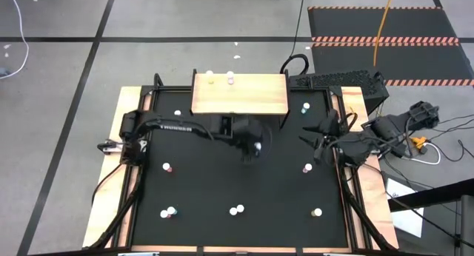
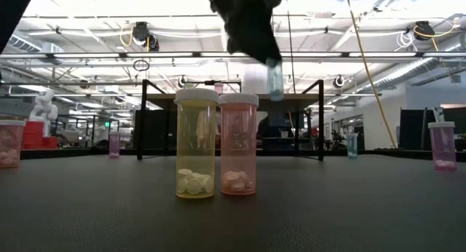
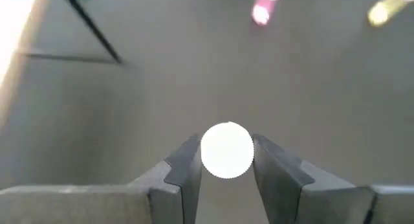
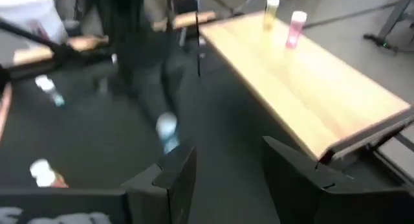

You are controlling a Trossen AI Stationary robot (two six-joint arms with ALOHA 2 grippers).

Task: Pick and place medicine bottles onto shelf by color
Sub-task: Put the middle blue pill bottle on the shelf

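Black matting covers the table (image 1: 222,182) I'm working over, and from above I count only two bottles on the shelf (image 1: 252,100): a yellow bottle (image 1: 211,81) and a pink bottle (image 1: 230,79) standing near each other at its far edge, well beyond my left hand (image 1: 255,146). That hand is clamped on a blue-green bottle (image 2: 275,81), lifted clear of the table; its wrist camera shows the white cap pinched between both fingers (image 3: 187,169), and the low camera shows the body hanging below the hand. The shelf's near edge lies just ahead of it, so I judge this is the third delivery, midway through its carry. My right hand (image 4: 223,169) waits off to that hand's right, near the table's side rail, fingers spread with nothing between them. Left on the mat, as far as I can tell: one bottle on the far side of the left hand beside the shelf's left end, one by the shelf's right end, one pinkish to each side, and several along the near edge behind it, including a yellow and pink pair (image 2: 217,143). Most of the sorting is still ahead.
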